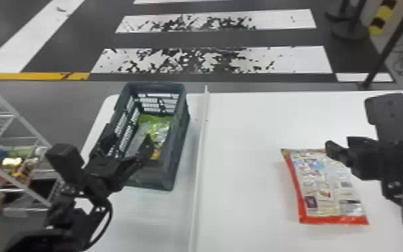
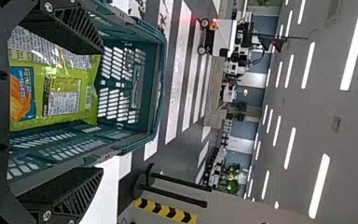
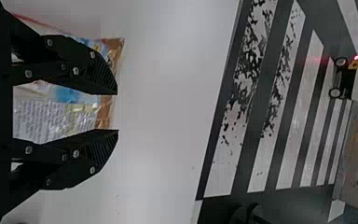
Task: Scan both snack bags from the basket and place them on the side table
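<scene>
The left gripper (image 1: 130, 139) gapes, near left, above the basket (image 1: 178, 157) — narrow it before dipping for the green bag (image 1: 159, 122); right gripper (image 3: 117, 112) open too.

Left gripper (image 1: 131, 139), right gripper (image 1: 338, 142) agape

From where I stand, this looks like a big indoor lab or test hall dressed up as a bit of street; which of the two, I can't tell. White crossing stripes (image 1: 211, 60), badly scuffed, run over the dark floor, and a post with yellow-and-black markings (image 2: 168, 211) stands near them. Rows of strip lights (image 2: 319, 184) cover the wide ceiling (image 2: 298, 98), and a wheeled machine (image 2: 221, 37) sits farther back, with greenery (image 2: 233, 172) beyond. Close by are white tables (image 1: 251, 120) and a wire rack (image 1: 13, 115) of colourful goods (image 1: 11, 162), rather like a little shop corner
</scene>
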